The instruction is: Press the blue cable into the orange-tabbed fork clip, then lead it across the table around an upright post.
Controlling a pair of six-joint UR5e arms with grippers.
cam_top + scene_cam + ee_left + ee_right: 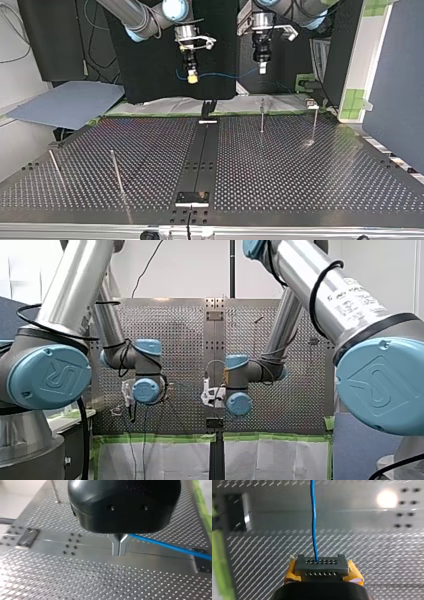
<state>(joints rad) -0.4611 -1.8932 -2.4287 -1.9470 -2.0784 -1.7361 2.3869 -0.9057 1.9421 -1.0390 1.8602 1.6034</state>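
Hanging between my left pincer (pixel 119 552) and right pincer (pixel 322 564) (both clenched on it): blue cable (pixel 313 517).

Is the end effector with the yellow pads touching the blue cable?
Touching. The right wrist view shows the blue cable running straight into my right end effector, which is clamped shut on it with no gap.

Bright blue cable (pixel 313 517) ahead of my right arm's jaws, which have yellow pads (pixel 355 573) and dark grey hole-dotted faces; my left arm's jaws are silver under a glossy black body. Beneath, the grey bench (pixel 300 170) carries even rows of holes.
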